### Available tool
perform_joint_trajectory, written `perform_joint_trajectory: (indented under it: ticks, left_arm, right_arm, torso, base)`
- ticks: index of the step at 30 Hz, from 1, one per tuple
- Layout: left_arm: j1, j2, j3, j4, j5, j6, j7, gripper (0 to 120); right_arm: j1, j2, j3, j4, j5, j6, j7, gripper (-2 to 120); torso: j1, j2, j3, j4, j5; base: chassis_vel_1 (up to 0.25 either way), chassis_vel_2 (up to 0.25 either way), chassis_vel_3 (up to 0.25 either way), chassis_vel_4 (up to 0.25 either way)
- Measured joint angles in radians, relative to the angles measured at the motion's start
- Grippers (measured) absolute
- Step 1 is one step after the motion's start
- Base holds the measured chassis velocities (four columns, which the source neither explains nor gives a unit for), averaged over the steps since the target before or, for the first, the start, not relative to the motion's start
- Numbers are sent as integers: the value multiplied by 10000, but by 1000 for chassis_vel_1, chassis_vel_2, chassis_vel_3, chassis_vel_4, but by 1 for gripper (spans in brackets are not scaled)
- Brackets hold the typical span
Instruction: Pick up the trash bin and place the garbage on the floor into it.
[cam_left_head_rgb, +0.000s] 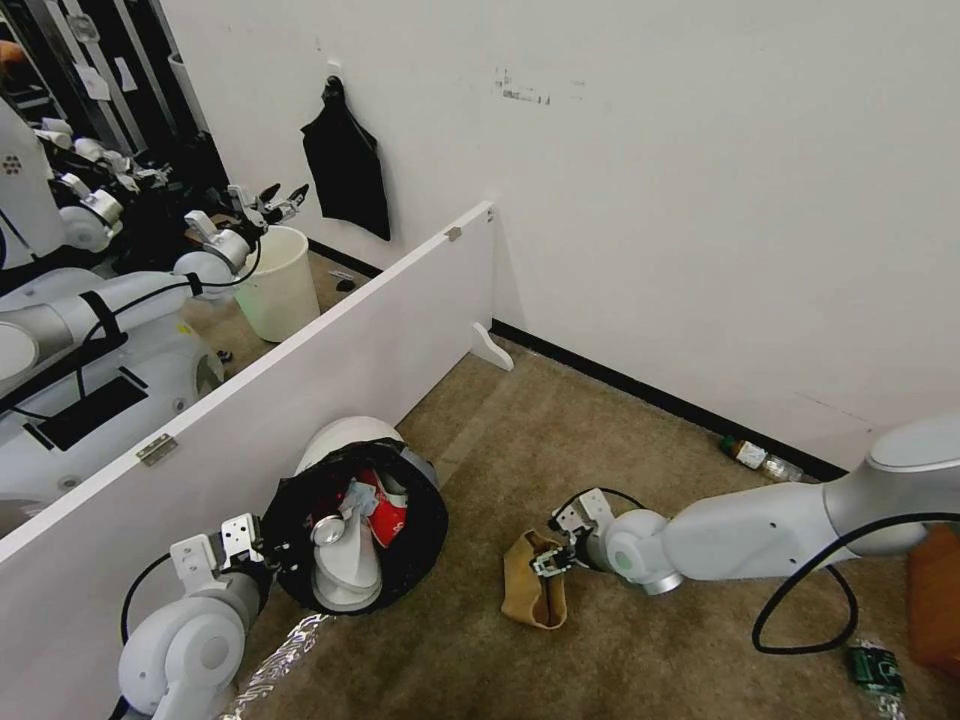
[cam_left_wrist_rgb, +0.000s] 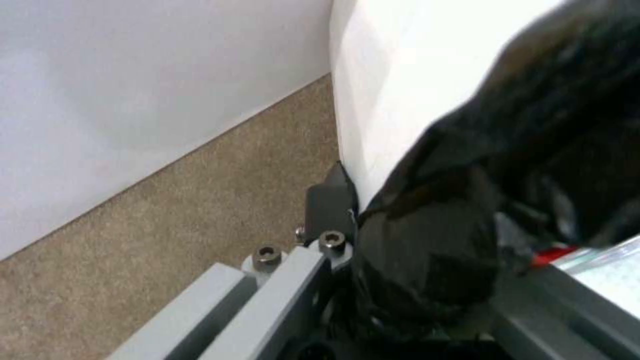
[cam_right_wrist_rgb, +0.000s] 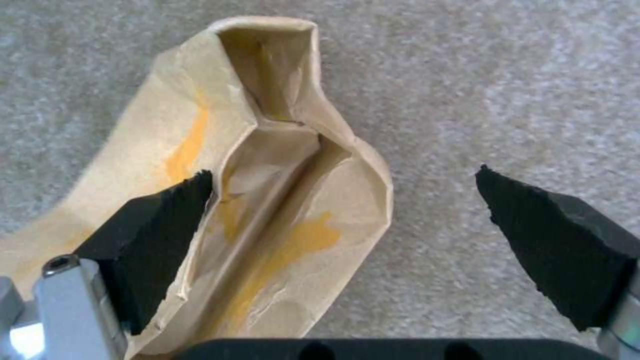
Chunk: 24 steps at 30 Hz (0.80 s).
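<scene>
The small round white plastic trash bin (cam_left_head_rgb: 345, 440), lined with a black bag, is gripped at its rim by the left gripper (cam_left_head_rgb: 262, 548) and held tilted, a white slipper (cam_left_head_rgb: 345, 570) and red litter inside. On the beige-brown short-pile carpet (cam_left_head_rgb: 600, 640), the crumpled brown paper bag (cam_left_head_rgb: 535, 580) is straddled by the spread fingers (cam_right_wrist_rgb: 160, 225) of the right gripper (cam_left_head_rgb: 555, 560). A white-labelled bottle (cam_left_head_rgb: 755, 455) is seen farther off by the white wall (cam_left_head_rgb: 700, 200).
</scene>
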Motion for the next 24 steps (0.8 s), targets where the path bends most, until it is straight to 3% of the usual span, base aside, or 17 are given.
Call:
perform_joint_trajectory:
  ticks: [11, 24]
  left_arm:
    - [-41, -28, 52, 73, 24, -9, 1, 0]
    - [-109, -58, 145, 178, 51, -24, -17, 0]
  right_arm:
    - [14, 495, 82, 22, -201, -35, 83, 100]
    - [14, -108, 39, -282, -326, -3, -545, 100]
  torso:
    - [0, 0, 0, -1, 0]
    - [0, 0, 0, -1, -2]
  base:
    - [0, 0, 0, 0]
    - [0, 0, 0, 0]
